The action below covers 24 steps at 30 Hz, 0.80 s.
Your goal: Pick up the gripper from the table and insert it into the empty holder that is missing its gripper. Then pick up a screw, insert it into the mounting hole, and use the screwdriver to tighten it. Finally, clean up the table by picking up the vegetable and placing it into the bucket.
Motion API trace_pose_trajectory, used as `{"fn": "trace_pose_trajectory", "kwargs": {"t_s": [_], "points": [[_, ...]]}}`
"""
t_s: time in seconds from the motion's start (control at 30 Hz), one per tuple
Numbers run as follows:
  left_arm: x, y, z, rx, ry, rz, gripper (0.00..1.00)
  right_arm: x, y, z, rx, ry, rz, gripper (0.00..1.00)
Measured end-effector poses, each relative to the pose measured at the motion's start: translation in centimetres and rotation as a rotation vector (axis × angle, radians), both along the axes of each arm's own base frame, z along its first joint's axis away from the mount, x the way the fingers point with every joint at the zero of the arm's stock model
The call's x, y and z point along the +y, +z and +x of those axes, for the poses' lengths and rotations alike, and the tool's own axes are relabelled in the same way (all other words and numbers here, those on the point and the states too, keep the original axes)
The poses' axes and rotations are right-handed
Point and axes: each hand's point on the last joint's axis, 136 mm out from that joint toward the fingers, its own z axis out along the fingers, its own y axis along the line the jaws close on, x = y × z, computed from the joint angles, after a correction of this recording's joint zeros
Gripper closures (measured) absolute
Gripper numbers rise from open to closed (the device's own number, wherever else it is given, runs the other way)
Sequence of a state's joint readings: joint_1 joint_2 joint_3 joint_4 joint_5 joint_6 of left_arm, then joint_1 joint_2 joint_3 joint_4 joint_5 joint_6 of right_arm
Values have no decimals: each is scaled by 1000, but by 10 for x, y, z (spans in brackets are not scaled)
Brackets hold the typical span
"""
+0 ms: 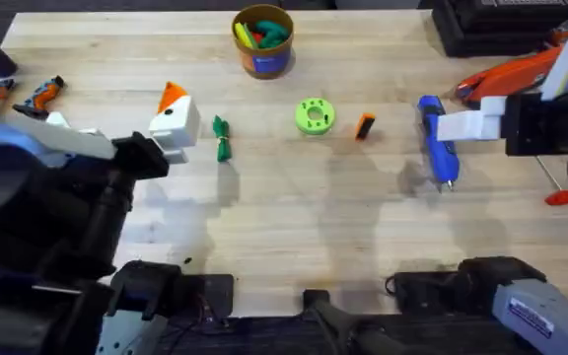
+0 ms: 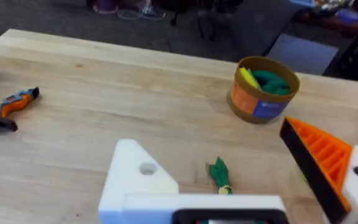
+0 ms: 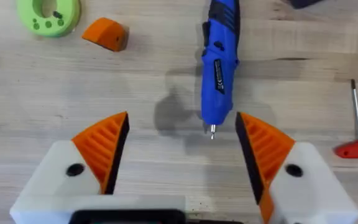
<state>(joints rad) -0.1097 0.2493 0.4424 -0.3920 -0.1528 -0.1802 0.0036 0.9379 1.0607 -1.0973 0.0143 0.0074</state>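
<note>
you are still at step one: the gripper is lying loose mid-bench, the holder is sitting empty. right gripper is hovering wide open, holding nothing, over the screwdriver. the vegetable is not yet going into the bucket at the far edge.

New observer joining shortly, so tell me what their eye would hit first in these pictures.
Probably the blue screwdriver lying on the table between the right gripper's open orange pads. Next, the left gripper, with one orange pad and one bare white holder; the loose orange gripper lies beside the lime-green disc.
</note>
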Motion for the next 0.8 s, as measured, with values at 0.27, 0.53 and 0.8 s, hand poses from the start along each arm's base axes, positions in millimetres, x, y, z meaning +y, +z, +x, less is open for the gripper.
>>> {"fn": "trace_pose_trajectory", "kwargs": {"t_s": [0.27,0.53,0.8], "points": [[-10,-10,5,-141,-58,-24,15,0,0,0,0,0,0,17],[-32,-36,5,-190,-187,-41,15,0,0,0,0,0,0,17],[-67,-48,-3,-159,-390,-143,15,0,0,0,0,0,0,17]]}}
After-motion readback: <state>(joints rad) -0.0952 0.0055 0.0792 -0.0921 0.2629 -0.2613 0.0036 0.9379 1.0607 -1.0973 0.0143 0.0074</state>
